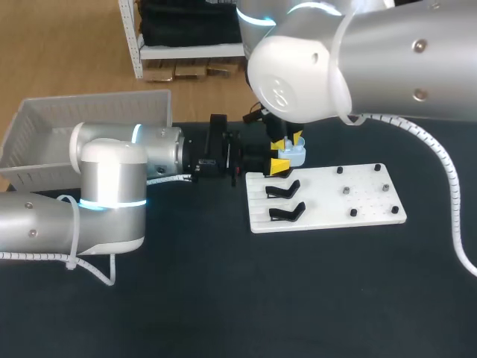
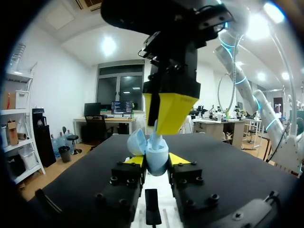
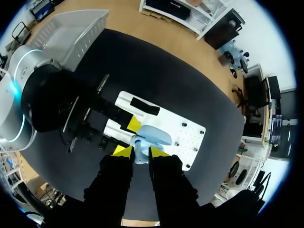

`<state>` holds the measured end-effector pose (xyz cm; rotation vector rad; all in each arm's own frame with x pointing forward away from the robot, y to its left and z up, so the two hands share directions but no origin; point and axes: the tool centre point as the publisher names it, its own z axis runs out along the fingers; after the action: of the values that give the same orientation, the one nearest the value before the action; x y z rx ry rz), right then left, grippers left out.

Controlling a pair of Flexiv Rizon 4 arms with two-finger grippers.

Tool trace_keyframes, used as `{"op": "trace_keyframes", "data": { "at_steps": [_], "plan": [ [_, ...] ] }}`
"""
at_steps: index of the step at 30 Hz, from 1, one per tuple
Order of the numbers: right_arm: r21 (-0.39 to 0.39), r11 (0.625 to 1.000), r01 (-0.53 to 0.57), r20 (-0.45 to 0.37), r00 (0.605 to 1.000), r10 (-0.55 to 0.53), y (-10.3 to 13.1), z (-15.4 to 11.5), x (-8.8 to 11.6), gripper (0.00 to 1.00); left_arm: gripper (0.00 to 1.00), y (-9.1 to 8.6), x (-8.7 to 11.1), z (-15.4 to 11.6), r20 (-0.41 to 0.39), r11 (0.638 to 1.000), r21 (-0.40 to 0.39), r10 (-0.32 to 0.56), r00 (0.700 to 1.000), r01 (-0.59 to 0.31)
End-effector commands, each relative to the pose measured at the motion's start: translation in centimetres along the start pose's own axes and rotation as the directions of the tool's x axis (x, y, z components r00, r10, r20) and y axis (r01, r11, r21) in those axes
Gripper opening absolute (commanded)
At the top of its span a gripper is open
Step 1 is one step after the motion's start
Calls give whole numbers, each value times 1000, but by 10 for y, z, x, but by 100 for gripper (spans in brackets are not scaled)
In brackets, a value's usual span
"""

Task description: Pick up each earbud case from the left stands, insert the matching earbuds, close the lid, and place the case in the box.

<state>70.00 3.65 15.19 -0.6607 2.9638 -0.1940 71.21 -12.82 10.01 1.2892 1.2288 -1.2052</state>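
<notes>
A dark, matte table (image 1: pixel 298 298) is seen, and two things are carried on it. A white board (image 1: pixel 350 205) is laid flat near the middle, its long side running across the table. Three black stands (image 1: pixel 286 212) are fixed at the board's left end, and small dark pegs (image 1: pixel 346 192) are scattered over its right half. Well to the left of the board and farther back, a white slatted box (image 1: pixel 45 119) is set at the table's corner.

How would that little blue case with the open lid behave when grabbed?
The earbud case looks smooth, rounded hard plastic, so probably stiff but slippery. It seems small and hollow, likely light. Its open lid could flap or snag.
</notes>
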Motion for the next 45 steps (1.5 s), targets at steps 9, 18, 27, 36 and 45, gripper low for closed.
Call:
{"op": "trace_keyframes", "data": {
  "at_steps": [9,18,27,36,45],
  "plan": [
    [8,1000,-4,-2,1000,4,-2,4,-1,0,0,0,1,0,4,1000,-3,3,1000,-3],
    [9,1000,3,-12,1000,-3,-2,7,-2,0,0,0,1,0,4,1000,-3,3,1000,-3],
    [7,1000,5,-15,1000,-5,-1,10,-2,0,0,0,1,0,4,1000,-3,3,1000,-3],
    [-23,1000,-7,-21,1000,7,-2,10,-2,43,0,0,1,0,4,1000,-3,3,1000,-3],
    [-158,982,-104,2,994,105,-23,-8,-2,89,0,0,1,0,4,1000,-3,3,1000,-3]
  ]
}}
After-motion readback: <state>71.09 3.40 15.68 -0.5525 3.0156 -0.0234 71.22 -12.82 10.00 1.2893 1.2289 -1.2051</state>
